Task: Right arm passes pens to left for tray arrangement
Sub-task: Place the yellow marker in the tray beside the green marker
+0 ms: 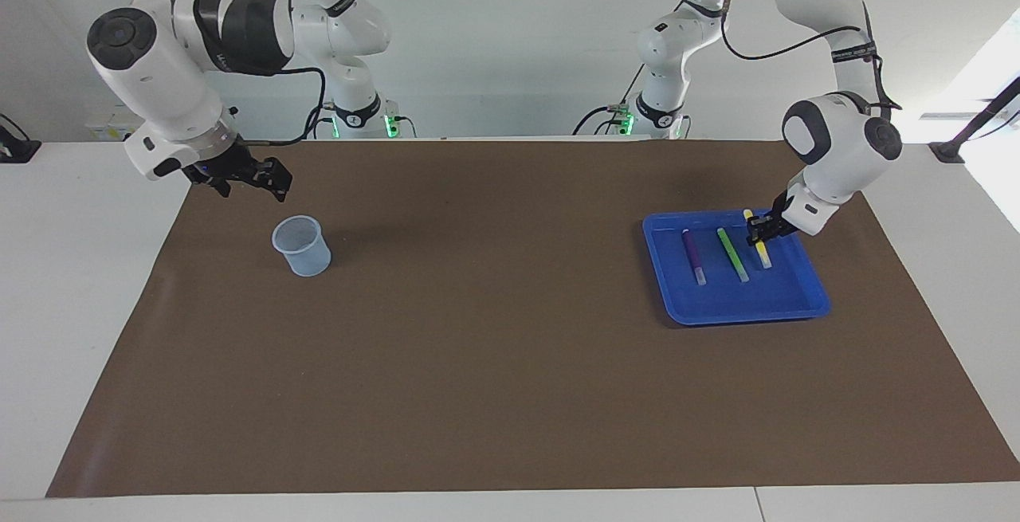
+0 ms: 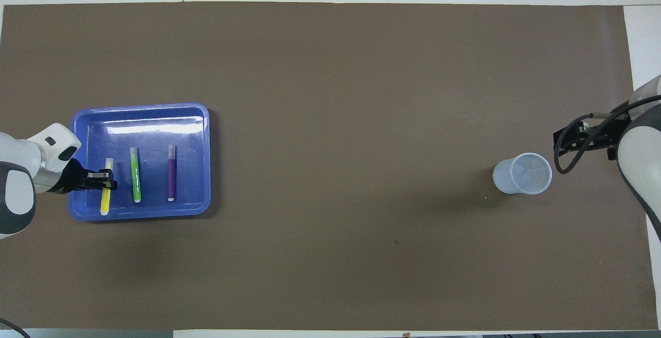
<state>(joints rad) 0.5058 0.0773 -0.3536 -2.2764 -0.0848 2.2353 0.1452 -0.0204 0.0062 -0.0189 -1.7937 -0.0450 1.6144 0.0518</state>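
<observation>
Yellow pen (image 1: 759, 241): light, stiff, slick; lies in the blue tray (image 1: 785, 311) beside the green pen (image 1: 732, 254) and purple pen (image 1: 693, 256), pinched mid-barrel by the left gripper (image 1: 763, 229). Low rim close alongside; open mat all round. Right gripper (image 1: 253, 177) spread, empty, waiting above the cup (image 1: 301, 245).

Two big white robot arms with smooth, rounded, shiny shells. The right arm (image 1: 167, 68), at the upper left of the facing view, has a round dark grey cap on its joint, a wide black band, a silver ring at the wrist and a black cable that loops to the wrist. Its black pincer (image 1: 267, 179) is small. The left arm (image 1: 837, 139), at the upper right, has dark grey round caps and a thin black cable. Green lights glow at both bases.
</observation>
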